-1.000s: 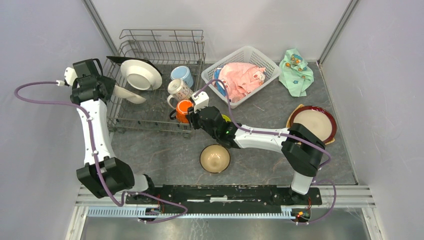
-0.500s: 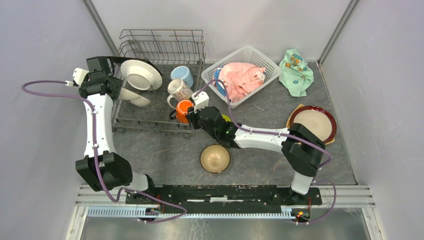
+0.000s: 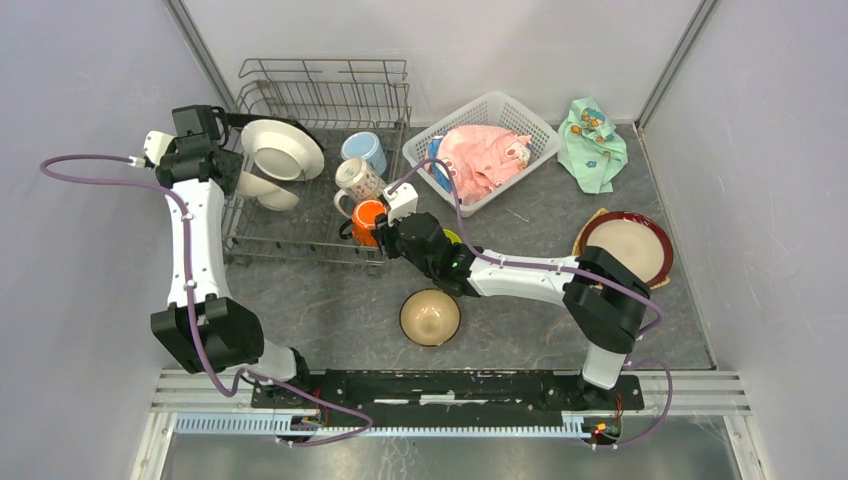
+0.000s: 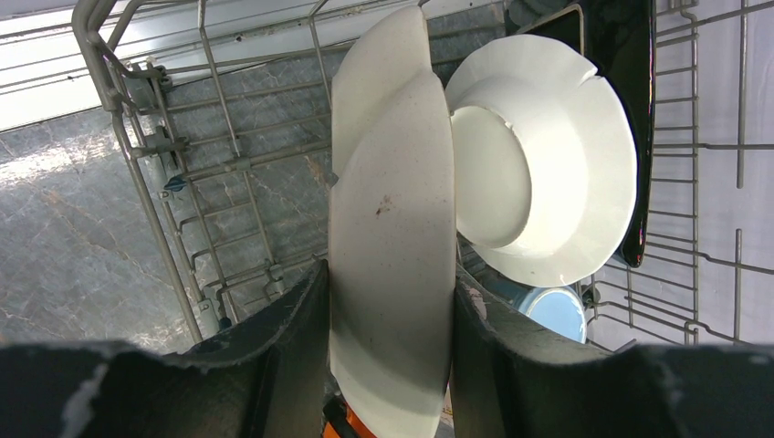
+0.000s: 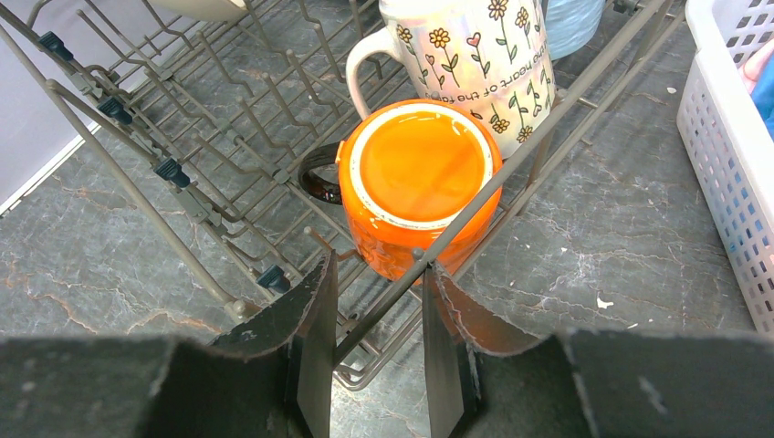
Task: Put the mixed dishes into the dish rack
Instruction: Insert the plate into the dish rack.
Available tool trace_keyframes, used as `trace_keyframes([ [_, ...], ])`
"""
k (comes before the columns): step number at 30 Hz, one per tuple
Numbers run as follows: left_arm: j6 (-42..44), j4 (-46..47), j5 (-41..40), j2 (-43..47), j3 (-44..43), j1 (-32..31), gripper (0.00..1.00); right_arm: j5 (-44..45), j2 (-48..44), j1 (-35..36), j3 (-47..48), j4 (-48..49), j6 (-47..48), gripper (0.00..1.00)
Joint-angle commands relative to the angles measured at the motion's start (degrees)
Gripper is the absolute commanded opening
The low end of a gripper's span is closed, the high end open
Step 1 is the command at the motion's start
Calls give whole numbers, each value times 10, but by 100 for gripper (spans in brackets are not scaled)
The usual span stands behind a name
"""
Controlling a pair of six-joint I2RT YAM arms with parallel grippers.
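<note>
The left pincer (image 4: 388, 278) clamps a cream plate (image 4: 392, 210) on edge in the rack's (image 3: 322, 97) left side, beside a white plate (image 4: 538, 173). The right pincer (image 5: 376, 269) is narrowly parted and holds nothing, astride the rack's near wire wall by the upturned orange mug (image 5: 420, 173). A tan bowl (image 3: 430, 317) sits on the desk (image 3: 330, 310).

Plates (image 3: 283, 150) stand left of mugs (image 3: 360, 180) in the dish rack (image 3: 322, 95), bowl (image 3: 430, 317) before it.

On the white flowered mug (image 5: 475, 55), partly hidden lettering: "the heart of the…"
</note>
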State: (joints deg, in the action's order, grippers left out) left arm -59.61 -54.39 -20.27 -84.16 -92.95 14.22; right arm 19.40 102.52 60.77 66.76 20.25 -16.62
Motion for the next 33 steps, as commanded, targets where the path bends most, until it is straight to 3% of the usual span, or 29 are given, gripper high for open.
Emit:
trace_keyframes([
  [1, -66, 103, 10, 36, -50, -3, 2, -187, 23, 60, -8, -54, 78, 19],
  [8, -60, 107, 50, 33, -53, -3, 2, -186, 21, 60, -8, -55, 78, 19],
  [23, -1, 96, 21, 97, -18, -3, 2, -186, 16, 60, -11, -54, 76, 19],
  [33, -89, 122, 32, 93, 8, -3, 2, -188, 15, 60, -9, -55, 74, 19],
])
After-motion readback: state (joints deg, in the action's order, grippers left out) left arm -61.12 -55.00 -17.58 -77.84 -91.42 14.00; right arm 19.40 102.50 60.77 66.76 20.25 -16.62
